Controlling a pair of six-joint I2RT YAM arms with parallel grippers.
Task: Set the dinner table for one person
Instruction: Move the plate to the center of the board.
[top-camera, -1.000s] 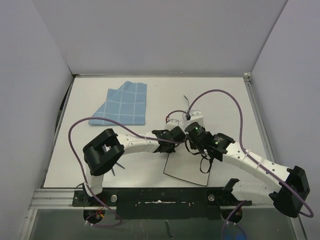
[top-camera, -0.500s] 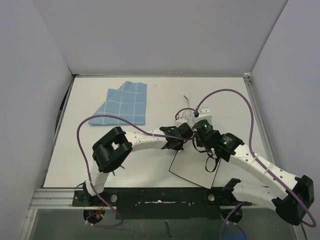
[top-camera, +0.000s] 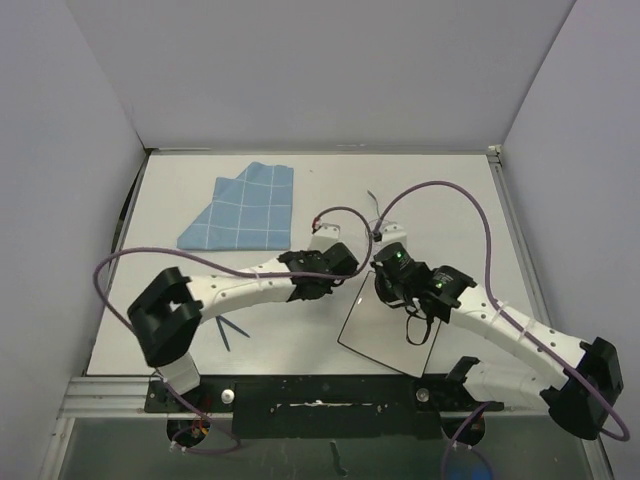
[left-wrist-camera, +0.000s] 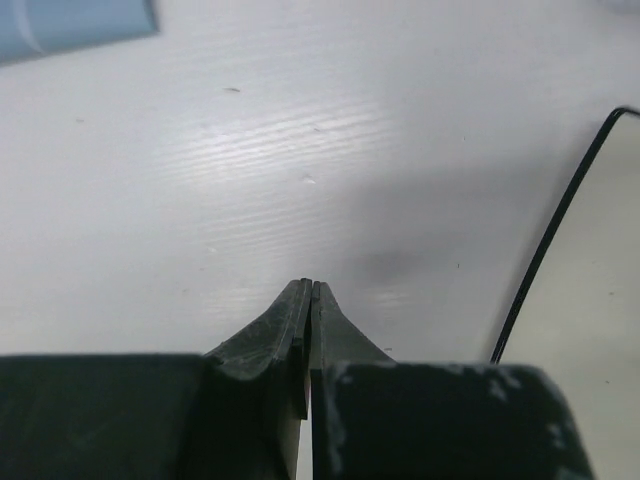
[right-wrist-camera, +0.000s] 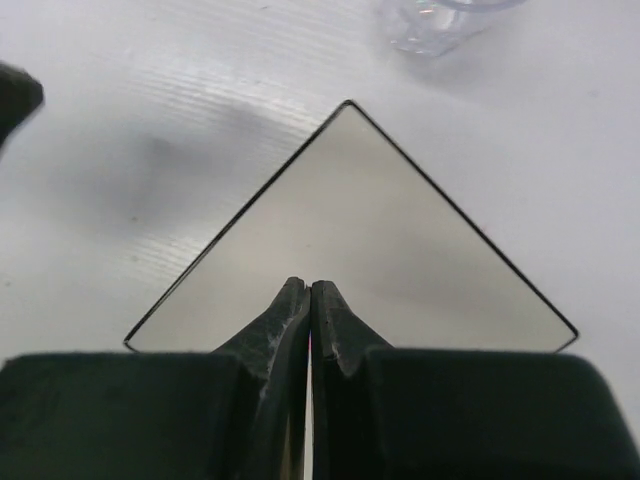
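Both are pinched shut on nothing: left claw (left-wrist-camera: 308, 290) over the white dinner surface (top-camera: 450, 200), right claw (right-wrist-camera: 308, 287) above the square plate (top-camera: 380, 340) near its back corner, with the blue gridded cloth (top-camera: 243, 208) lying well apart, so arranging seems barely begun.

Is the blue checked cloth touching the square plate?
Apart. The top view shows bare white table between the blue checked cloth and the square plate.
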